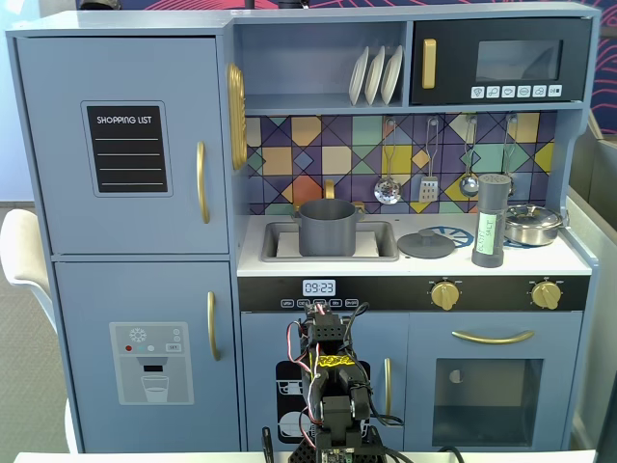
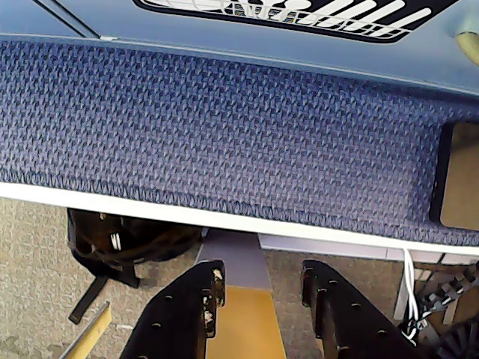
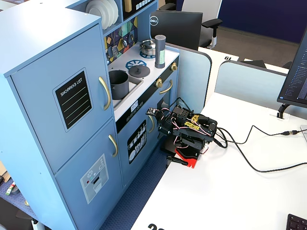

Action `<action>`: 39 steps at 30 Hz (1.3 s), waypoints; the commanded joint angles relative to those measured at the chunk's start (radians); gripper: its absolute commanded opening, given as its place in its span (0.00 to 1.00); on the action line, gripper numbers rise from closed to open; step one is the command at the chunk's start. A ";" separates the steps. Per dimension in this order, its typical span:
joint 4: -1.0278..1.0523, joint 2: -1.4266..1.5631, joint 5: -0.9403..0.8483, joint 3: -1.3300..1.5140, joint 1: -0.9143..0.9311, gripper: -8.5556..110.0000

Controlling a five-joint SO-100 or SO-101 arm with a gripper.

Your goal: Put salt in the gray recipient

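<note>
- Right now your arm (image 3: pixel 192 132) is sitting folded low on the white desk (image 3: pixel 230 191) in front of the toy kitchen (image 1: pixel 125 145), well below the counter.
- Your gripper (image 2: pixel 258 288) is pointing down in the wrist view, its two black fingers (image 2: pixel 187 307) standing apart with nothing between them; you are holding nothing.
- Beyond those fingers the wrist view is showing a blue woven panel edge and a strip of floor, none of the task's things.
- The salt (image 1: pixel 492 220) is standing upright on the white counter, right of the flat gray lid (image 1: pixel 426 243) and just left of the shiny steel pan (image 1: pixel 533 224) in a fixed view; in a fixed view from the side it (image 3: pixel 160 51) is standing near the counter's far end.
- The gray recipient (image 1: pixel 328 227) is sitting in the sink (image 1: pixel 381 253) on the counter's left side, open at the top, well apart from the salt; it (image 3: pixel 118 84) is showing in both fixed views.
- You are well away from both: the salt and the pot are up on the counter while your gripper is hanging down by the cabinet doors.
- White plates (image 1: pixel 376 75) are standing in the upper shelf, and utensils (image 1: pixel 429 183) are hanging on the tiled back wall.
</note>
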 commanded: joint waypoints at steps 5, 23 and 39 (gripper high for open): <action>0.002 0.014 0.014 -0.002 0.032 0.07; -0.023 -0.003 0.035 -0.117 0.081 0.07; -0.023 -0.201 0.006 -0.670 0.505 0.07</action>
